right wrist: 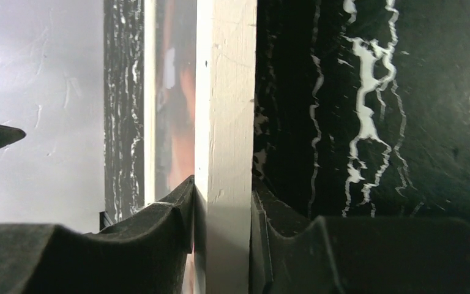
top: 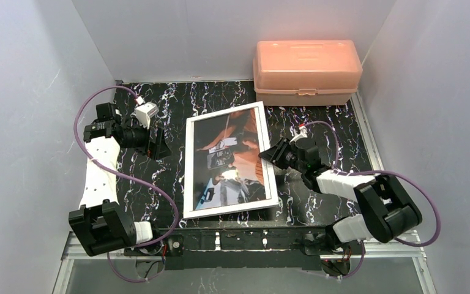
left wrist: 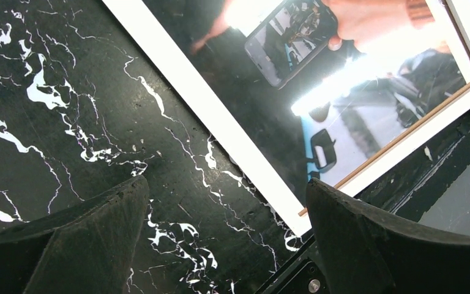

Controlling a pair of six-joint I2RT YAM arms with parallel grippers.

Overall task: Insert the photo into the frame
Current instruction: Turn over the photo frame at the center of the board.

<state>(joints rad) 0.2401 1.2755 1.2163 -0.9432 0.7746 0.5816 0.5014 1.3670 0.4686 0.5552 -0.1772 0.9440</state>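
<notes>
**Frame** (top: 188,168) lies at the centre of the marble table (top: 318,122), with the photo (top: 229,162) showing inside its white border. The right gripper (right wrist: 223,205) is opening around the frame's 3 o'clock rail. The left gripper (left wrist: 226,190), spread and empty, hovers at 9 o'clock. Any shift probably calls for a square pinch and slow travel, so the frame does not pivot. Only the right wrist view shows the fingers at both faces of the rail. The left wrist and top external views both show glare on the print.

Photo (left wrist: 263,122) partly lost in glare, frame (left wrist: 215,104) cut off at top, rim hidden between right fingers (right wrist: 159,226)
</notes>
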